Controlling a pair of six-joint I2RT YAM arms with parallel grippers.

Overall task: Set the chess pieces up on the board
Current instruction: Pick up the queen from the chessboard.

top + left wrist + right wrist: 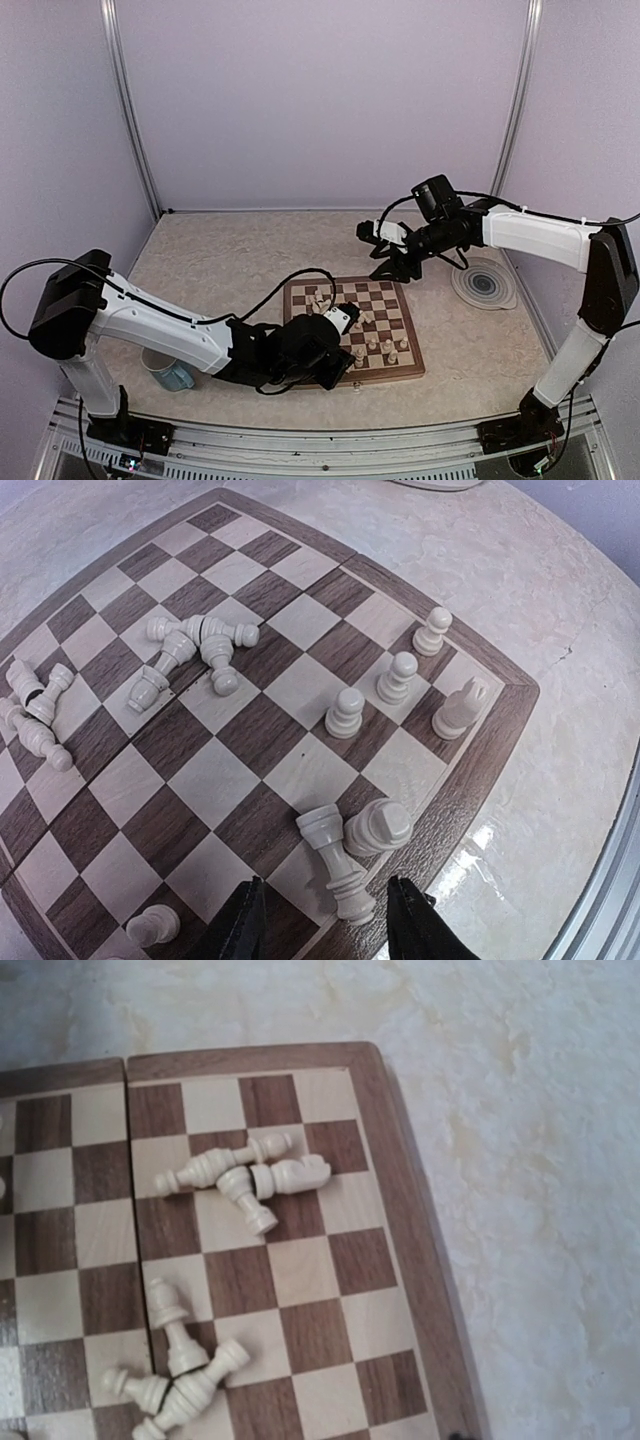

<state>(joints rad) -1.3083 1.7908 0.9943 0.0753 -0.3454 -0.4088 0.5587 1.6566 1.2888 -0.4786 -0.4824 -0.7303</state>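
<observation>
Currently: board (388, 296) sits mid-table (220, 260), just ahead of the arm bases. Chess pieces (388, 348) are all on it as far as I can see, most of them toppled.

L gripper (325, 882) is low over the near half of the board (300, 690). Fingers (243, 920) are apart, nothing clamped. A tall piece (338, 865) lies on its side betw. them, head toward the camera. Another piece stands right beside it.

Upright near the board's corner: three pawns (397, 677) in a diagonal row. A 4th piece (462, 707), type unclear, stands just beside them at the border. Mid-board heap (195, 645) has several pieces lying across each other. Another small heap (35, 705) is at the left edge of the L wrist view. A lone pawn (152, 925) stands upright near the left finger.

R gripper (390, 268) hovers above the far edge of the board. Its fingers are dark on dark in the top view and barely show in its own wrist view, but they are apart. R wrist view shows one corner of the board (300, 1270). There a knight (290, 1173) lies toppled w/ two others touching it. A second cluster (180, 1380) lies by the fold seam.

Grey ringed plate (485, 283) is on the table right of the board, apart from it. Cup (170, 372) is left of the board, beside the L arm.
</observation>
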